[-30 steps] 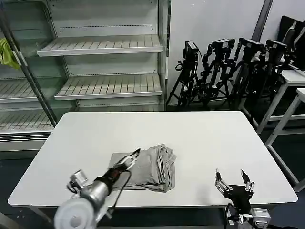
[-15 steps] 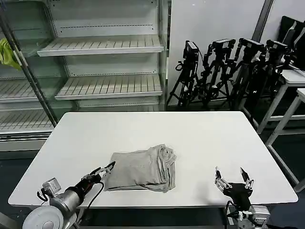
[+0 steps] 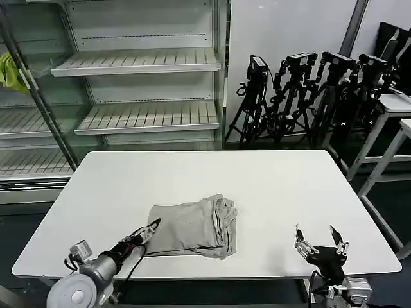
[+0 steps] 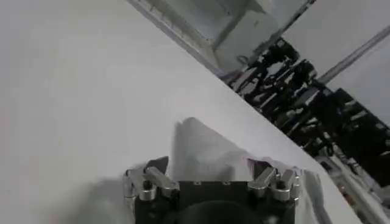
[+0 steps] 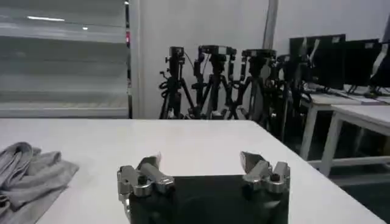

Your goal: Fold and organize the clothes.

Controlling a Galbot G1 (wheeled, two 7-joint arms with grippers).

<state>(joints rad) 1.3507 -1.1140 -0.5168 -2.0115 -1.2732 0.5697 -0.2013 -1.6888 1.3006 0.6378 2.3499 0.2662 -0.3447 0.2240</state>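
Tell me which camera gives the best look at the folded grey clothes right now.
The head view: the whole grey bundle of clothes lies in sight on the table, with the left gripper open at its near-left edge. The left wrist view shows a close patch; the right wrist view catches one rumpled end.

- White table (image 3: 270, 186): rectangular top with rounded corners, in the foreground.
- Shelving unit (image 3: 138, 64): pale metal, slatted shelves on several levels, behind the table to the left.
- Yellow-green cloth (image 3: 9, 72): hanging at the unit's far left edge.
- Wall panel (image 3: 289, 29): plain white, behind the table to the right.
- Tripods (image 3: 308, 96): a row of black stands with mounted gear, against the wall panel.
- Side tables (image 3: 392, 128): white tops on light legs, at the right edge.
- Floor (image 3: 392, 205): dark.
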